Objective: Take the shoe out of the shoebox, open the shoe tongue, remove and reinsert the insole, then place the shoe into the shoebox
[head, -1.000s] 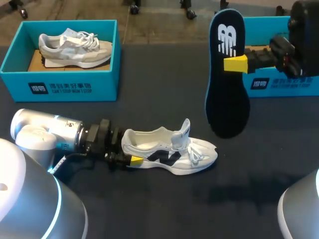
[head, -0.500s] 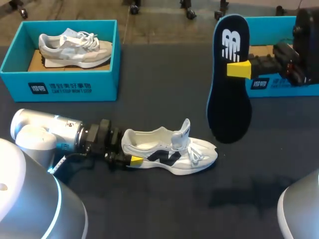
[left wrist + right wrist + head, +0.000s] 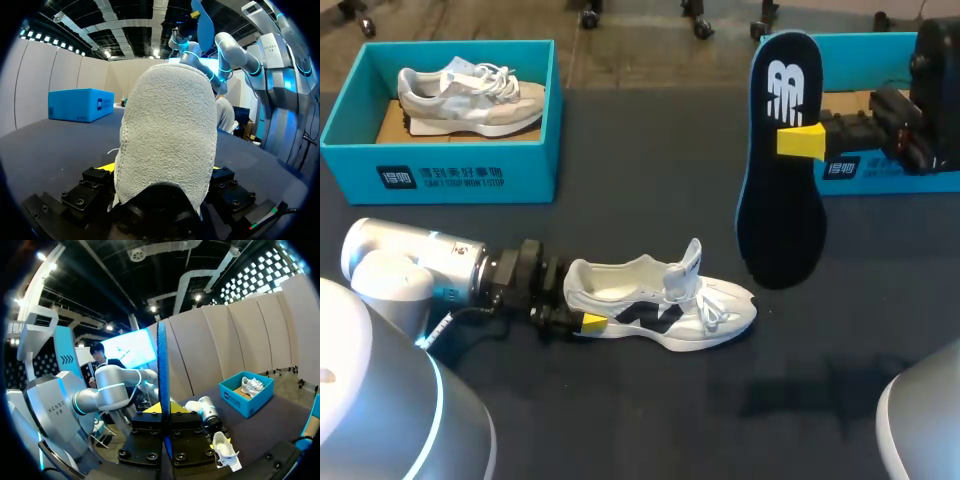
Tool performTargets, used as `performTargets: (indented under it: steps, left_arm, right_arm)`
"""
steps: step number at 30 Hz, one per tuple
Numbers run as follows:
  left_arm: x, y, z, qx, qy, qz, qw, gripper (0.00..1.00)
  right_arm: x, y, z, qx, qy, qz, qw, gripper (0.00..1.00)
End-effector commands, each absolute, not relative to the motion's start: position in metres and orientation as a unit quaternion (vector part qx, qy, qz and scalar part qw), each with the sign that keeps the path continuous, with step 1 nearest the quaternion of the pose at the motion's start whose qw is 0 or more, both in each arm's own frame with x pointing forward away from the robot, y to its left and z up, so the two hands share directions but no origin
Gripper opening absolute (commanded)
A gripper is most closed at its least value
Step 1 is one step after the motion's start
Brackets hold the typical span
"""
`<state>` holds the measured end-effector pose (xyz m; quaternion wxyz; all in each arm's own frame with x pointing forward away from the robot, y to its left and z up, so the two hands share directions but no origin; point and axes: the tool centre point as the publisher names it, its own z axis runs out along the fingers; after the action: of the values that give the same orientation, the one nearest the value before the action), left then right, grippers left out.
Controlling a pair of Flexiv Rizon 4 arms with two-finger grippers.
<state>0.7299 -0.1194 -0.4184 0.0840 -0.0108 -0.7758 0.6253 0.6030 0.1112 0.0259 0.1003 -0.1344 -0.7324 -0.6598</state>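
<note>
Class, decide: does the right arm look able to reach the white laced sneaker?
Probably yes: only bare table separates the dark insole in the right gripper from the white sneaker; the left gripper clamps just its heel.

Left arm (image 3: pixel 410 265), lower left: rounded silver-white links with a blue-lit ring, black wrist. Right arm (image 3: pixel 932 90), upper right: black wrist. Fingertips (image 3: pixel 592 322) yellow, on black screwed blocks.
</note>
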Motion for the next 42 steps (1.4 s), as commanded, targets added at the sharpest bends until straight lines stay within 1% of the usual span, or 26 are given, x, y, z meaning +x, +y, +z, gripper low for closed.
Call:
performTargets:
  steps: [1,2,4,17,26,27,29,31,32,42]
  left_arm:
    - [0.734,-0.119,-0.424,-0.013,-0.781,0.618,0.083,0.0]
    - [0.734,-0.119,-0.424,-0.013,-0.781,0.618,0.083,0.0]
    - [0.735,-0.117,-0.423,-0.018,-0.784,0.615,0.081,1.0]
    - [0.739,-0.099,-0.42,-0.037,-0.803,0.592,0.061,1.0]
    - [0.741,-0.077,-0.415,-0.061,-0.834,0.545,0.065,1.0]
    - [0.741,-0.075,-0.415,-0.065,-0.837,0.541,0.056,1.0]
    - [0.742,-0.071,-0.414,-0.068,-0.846,0.525,0.065,1.0]
    - [0.742,-0.064,-0.413,-0.082,-0.865,0.493,0.052,1.0]
    - [0.742,-0.061,-0.412,-0.099,-0.869,0.483,0.03,1.0]
    - [0.742,-0.061,-0.412,-0.099,-0.869,0.483,0.03,1.0]
  right_arm:
    - [0.605,0.113,0.026,-0.134,-0.733,-0.659,0.101,0.0]
    - [0.605,0.113,0.026,-0.134,-0.733,-0.659,0.101,0.0]
    - [0.605,0.113,0.026,-0.134,-0.733,-0.659,0.101,0.0]
    - [0.605,0.113,0.026,-0.134,-0.733,-0.659,0.101,0.0]
    - [0.605,0.113,0.026,-0.134,-0.733,-0.659,0.101,0.0]
    - [0.605,0.113,0.026,-0.134,-0.733,-0.659,0.101,0.0]
    - [0.605,0.113,0.026,-0.134,-0.733,-0.659,0.101,0.0]
    - [0.605,0.113,0.026,-0.134,-0.733,-0.659,0.101,0.0]
    - [0.605,0.113,0.026,-0.134,-0.733,-0.659,0.101,0.0]
    - [0.605,0.113,0.026,-0.134,-0.733,-0.659,0.101,0.0]
